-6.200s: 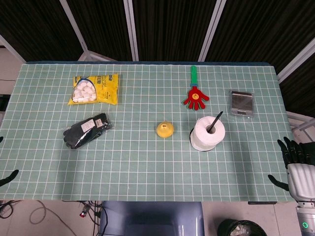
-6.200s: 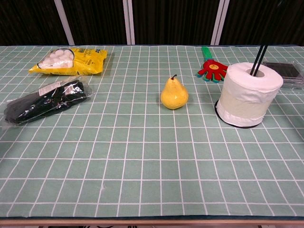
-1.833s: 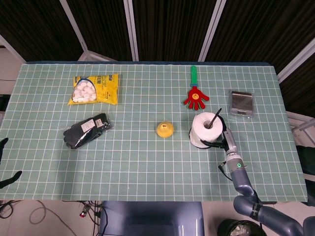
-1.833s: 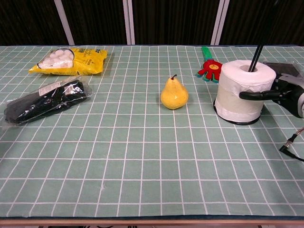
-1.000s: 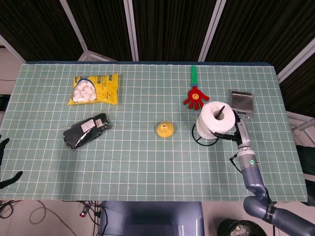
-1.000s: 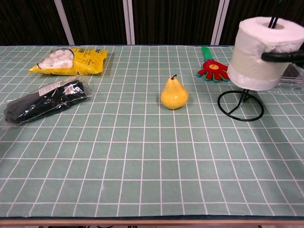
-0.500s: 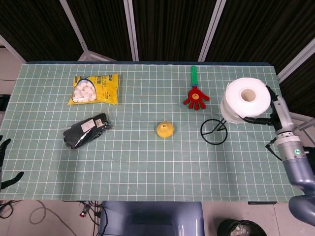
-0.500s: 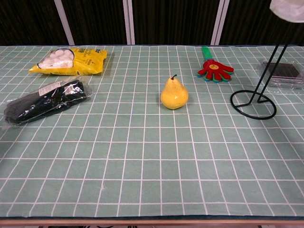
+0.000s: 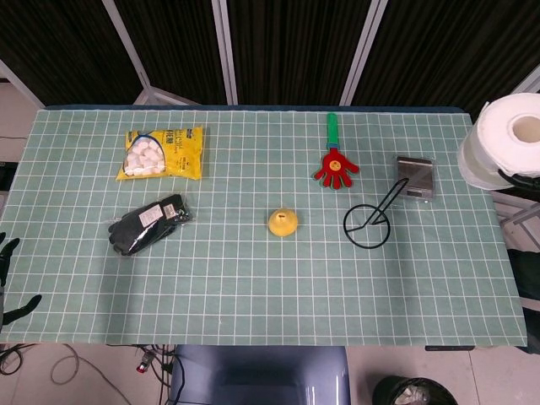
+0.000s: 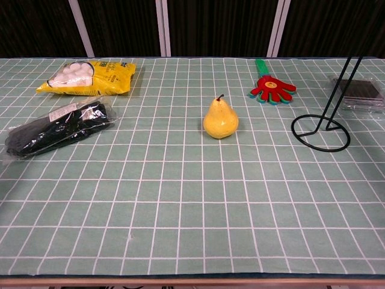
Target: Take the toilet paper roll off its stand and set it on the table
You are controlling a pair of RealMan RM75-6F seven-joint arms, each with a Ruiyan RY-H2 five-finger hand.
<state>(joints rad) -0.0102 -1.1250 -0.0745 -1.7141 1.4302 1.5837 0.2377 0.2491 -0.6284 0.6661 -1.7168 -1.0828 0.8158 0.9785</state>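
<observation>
The white toilet paper roll is up in the air at the right edge of the head view, beyond the table's right side and clear of its stand. My right hand grips it; only a dark finger across the roll's lower side shows, the rest being out of frame. The black wire stand sits bare on the table with its ring base flat and its rod leaning up to the right; the chest view shows the stand without the roll. My left hand hangs at the far left edge, fingers apart, holding nothing.
On the green gridded table lie a yellow pear, a red hand clapper, a dark flat packet just behind the stand, a yellow bag of white sweets and a packet of black gloves.
My right hand has lifted the roll up off the stand's rod and carried it up and to the right, out past the table's edge. The stand slid a little to the right.
</observation>
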